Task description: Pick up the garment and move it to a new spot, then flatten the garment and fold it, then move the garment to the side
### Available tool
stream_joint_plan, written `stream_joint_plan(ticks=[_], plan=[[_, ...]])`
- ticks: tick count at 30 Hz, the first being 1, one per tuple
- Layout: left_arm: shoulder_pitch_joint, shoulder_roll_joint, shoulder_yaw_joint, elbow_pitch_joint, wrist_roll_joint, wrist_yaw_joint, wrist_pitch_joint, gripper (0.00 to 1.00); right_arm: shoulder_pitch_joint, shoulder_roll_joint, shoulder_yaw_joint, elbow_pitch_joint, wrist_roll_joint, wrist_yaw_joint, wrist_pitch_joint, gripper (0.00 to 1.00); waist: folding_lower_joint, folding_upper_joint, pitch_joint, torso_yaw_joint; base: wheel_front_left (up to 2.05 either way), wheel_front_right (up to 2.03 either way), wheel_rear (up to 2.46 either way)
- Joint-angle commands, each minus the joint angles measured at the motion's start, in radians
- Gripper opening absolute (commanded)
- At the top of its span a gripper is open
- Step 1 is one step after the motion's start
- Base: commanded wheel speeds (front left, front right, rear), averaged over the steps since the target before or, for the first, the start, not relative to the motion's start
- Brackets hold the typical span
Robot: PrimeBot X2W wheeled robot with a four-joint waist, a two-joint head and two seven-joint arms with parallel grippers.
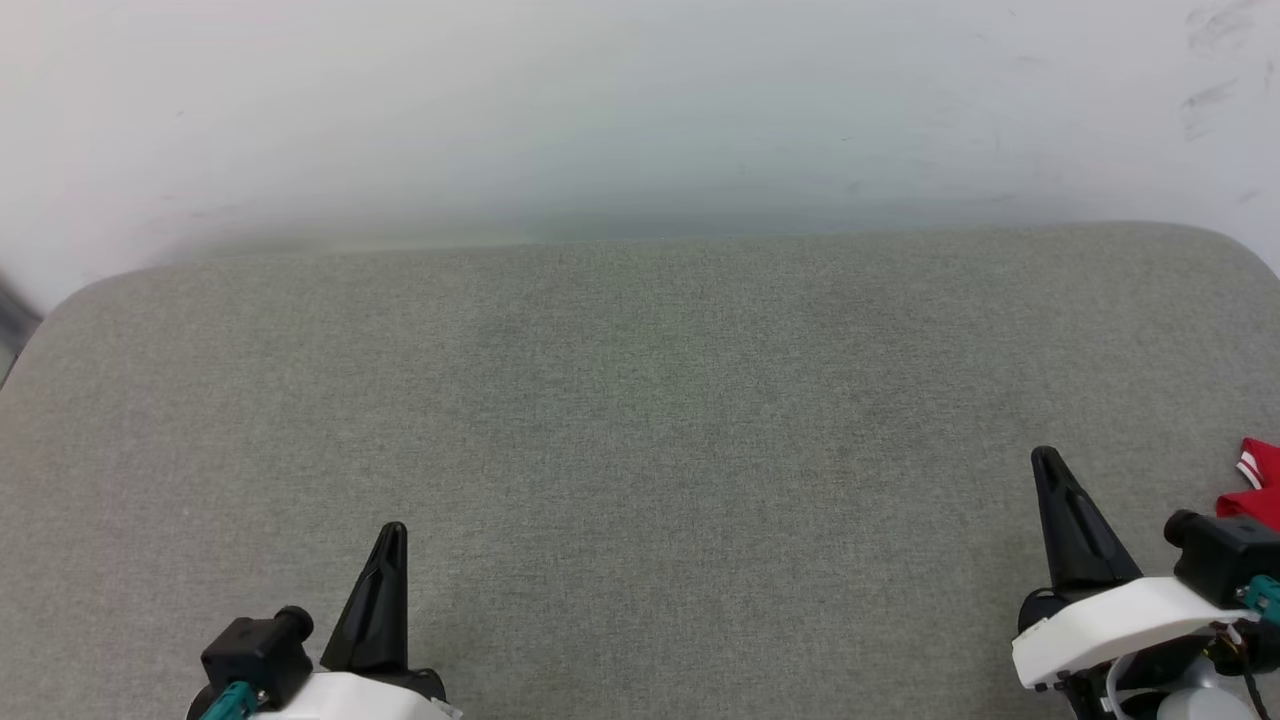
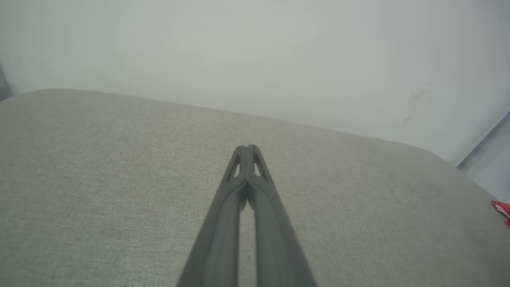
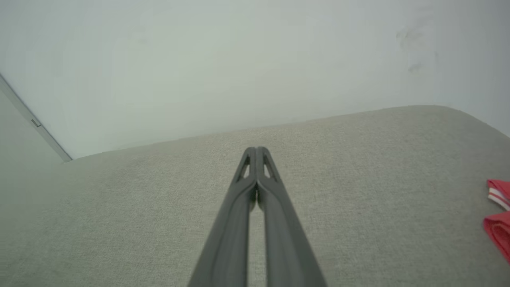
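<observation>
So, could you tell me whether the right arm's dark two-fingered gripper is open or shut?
Shut: the right gripper shows its two fingertips pressed together, nothing between them.

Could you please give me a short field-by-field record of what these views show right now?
surface: grey fabric-covered top with rounded far corners, against a pale wall
left end effector: shut, holding nothing
right end effector: shut, holding nothing
garment: red with white-striped trim, partly in view at the surface's right edge, to the right of the right end effector
contact: neither end effector touches the garment
</observation>
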Motion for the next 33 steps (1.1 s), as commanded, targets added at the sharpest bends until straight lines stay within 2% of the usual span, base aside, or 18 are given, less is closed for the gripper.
stream_joint_plan(ticks=[1,18,33], plan=[[-0.029,0.007,0.006,-0.007,-0.044,-0.001,0.007,0.00,-0.022,0.003,-0.007,-0.011,0.044,0.000,0.006,0.00,0.0000,0.0000,0.000,0.000,0.00,0.00,0.00],[-0.068,0.014,0.023,0.037,-0.346,-0.006,0.073,0.00,-0.035,0.011,-0.024,0.024,0.332,0.000,0.050,0.00,0.0000,0.0000,-0.003,0.001,0.00,0.00,0.00],[-0.094,0.018,0.038,0.061,-0.552,-0.008,0.121,0.00,-0.043,0.016,-0.037,0.049,0.531,0.000,0.080,0.00,0.0000,0.0000,-0.005,0.002,0.00,0.00,0.00]])
